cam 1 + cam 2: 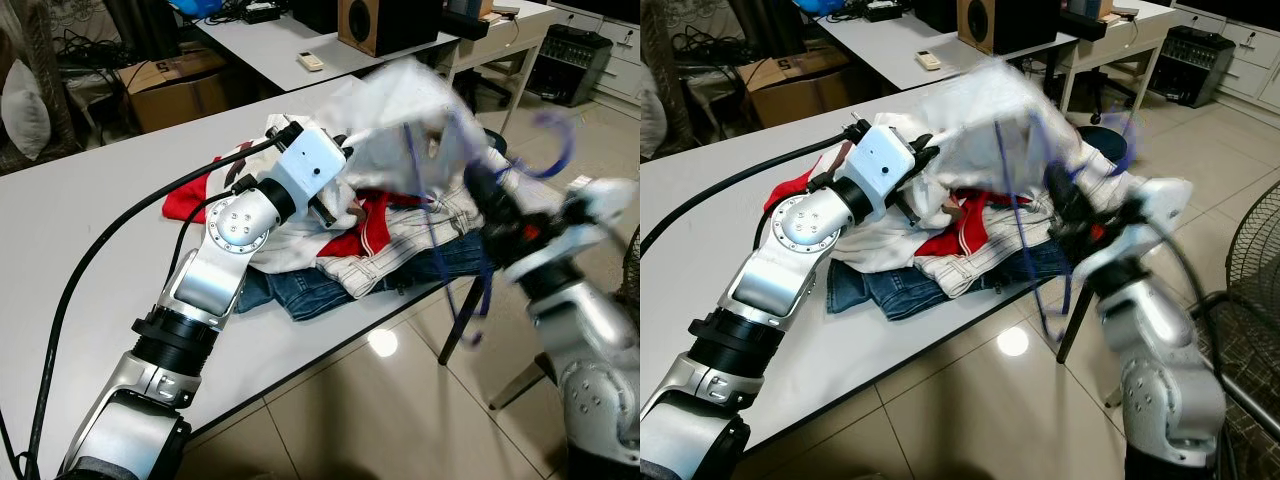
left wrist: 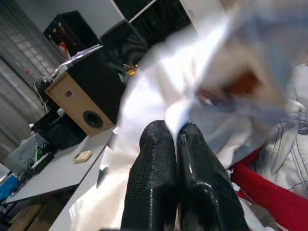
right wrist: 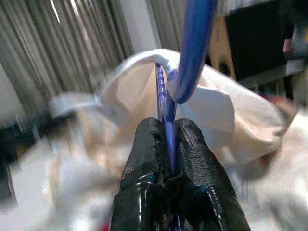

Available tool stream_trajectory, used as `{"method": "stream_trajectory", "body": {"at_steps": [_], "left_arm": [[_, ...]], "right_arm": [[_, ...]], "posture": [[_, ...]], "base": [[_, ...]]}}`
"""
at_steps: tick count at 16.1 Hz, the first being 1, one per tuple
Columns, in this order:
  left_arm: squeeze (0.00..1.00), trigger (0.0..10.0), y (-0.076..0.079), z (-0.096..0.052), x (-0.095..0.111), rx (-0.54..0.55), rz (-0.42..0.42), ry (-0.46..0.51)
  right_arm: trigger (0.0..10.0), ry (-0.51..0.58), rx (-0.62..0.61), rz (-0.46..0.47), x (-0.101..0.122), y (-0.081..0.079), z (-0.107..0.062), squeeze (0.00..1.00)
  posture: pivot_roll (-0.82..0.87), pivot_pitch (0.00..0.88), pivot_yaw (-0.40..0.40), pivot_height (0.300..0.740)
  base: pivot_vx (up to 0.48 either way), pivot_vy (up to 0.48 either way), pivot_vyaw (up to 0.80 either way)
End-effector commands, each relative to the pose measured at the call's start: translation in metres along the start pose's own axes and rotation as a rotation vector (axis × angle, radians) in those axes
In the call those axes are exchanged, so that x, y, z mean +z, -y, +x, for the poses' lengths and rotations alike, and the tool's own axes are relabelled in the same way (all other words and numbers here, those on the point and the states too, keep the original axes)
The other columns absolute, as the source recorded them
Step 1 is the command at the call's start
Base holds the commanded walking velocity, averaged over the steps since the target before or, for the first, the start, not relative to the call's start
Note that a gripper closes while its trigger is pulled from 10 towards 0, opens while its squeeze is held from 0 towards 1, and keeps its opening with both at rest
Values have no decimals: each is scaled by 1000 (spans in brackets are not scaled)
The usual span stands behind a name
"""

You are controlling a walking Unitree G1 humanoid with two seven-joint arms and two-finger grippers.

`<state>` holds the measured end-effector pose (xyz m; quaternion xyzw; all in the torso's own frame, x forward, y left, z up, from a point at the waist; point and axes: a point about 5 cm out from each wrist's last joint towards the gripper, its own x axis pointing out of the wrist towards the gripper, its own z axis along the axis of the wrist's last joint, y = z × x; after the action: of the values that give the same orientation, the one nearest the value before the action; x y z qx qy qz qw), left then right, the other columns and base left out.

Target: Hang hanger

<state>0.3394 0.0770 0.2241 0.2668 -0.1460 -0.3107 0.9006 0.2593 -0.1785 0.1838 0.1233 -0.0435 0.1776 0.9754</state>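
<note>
A blue plastic hanger (image 1: pixel 470 250) is pinched in my right gripper (image 3: pixel 167 139), which is shut on it at the table's right end; its hook (image 1: pixel 553 150) curves up and is blurred. A white garment (image 1: pixel 420 110) is lifted above the clothes pile, partly over the hanger. My left gripper (image 2: pixel 175 139) is shut on an edge of that white garment (image 2: pixel 159 86), reaching in from the left over the pile.
A pile of clothes, red (image 1: pixel 345 240), striped white (image 1: pixel 400 250) and blue denim (image 1: pixel 300 290), lies on the white table (image 1: pixel 90 220). A black cable (image 1: pixel 110 240) runs along my left arm. A second table with a speaker (image 1: pixel 375 25) stands behind. A fan (image 1: pixel 1250 300) is at right.
</note>
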Motion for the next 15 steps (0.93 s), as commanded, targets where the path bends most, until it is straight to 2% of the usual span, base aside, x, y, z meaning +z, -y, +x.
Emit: {"method": "stream_trajectory", "body": {"at_steps": [1, 2, 4, 5, 7, 10, 11, 12, 13, 14, 15], "left_arm": [[0, 0, -5, 2, 11, 1, 22, 39], [0, 0, -5, 2, 12, 1, 23, 42], [0, 0, -6, 2, 13, 2, 23, 52], [0, 0, -6, 2, 14, 1, 24, 57], [0, 0, -1, 2, 19, -49, 27, 93], [0, 0, 4, 1, 19, -93, 22, 101], [0, 0, 10, -2, 16, -143, 15, 89], [0, 0, 17, -5, 11, -208, 25, 68], [0, 0, 20, -6, 8, -228, 25, 56], [0, 235, 26, -8, 1, -256, 61, 24], [0, 824, 27, -7, -2, -247, 82, 14]], "right_arm": [[10000, -69, 9, 57, -10, -2, 1, 0], [10000, -83, 8, 95, -13, -2, 0, 0], [10000, -140, 14, 310, -24, -2, 0, 0], [10000, -129, 19, 357, -24, -1, 1, 0], [10000, -66, -2, 499, -23, 5, 4, 0], [10000, 50, -32, 637, -13, 13, 7, 0], [10000, 152, -43, 756, -4, 21, 8, 0], [10000, 201, -51, 831, -1, 29, 10, 0], [10000, 206, -55, 852, -1, 31, 12, 0], [10000, 202, -34, 899, 0, 32, 17, 0], [10000, 193, -16, 907, 0, 31, 20, 0]], "posture": [[-156, 0, 96, 740], [-156, 0, 98, 740], [-156, 0, 101, 740], [-154, 0, 103, 740], [-149, 0, 106, 740], [-146, 0, 106, 740], [-146, 0, 109, 740], [-146, 0, 109, 740], [-146, 0, 109, 740], [-143, 0, 106, 740], [-143, 0, 99, 740]], "base": [[0, 0, 0], [0, 0, 0], [0, 0, 0], [0, 0, 0], [0, 0, 0], [0, 0, 0], [0, 0, 0], [0, 0, 0], [0, 0, 0], [0, 0, 0], [0, 0, 0]]}}
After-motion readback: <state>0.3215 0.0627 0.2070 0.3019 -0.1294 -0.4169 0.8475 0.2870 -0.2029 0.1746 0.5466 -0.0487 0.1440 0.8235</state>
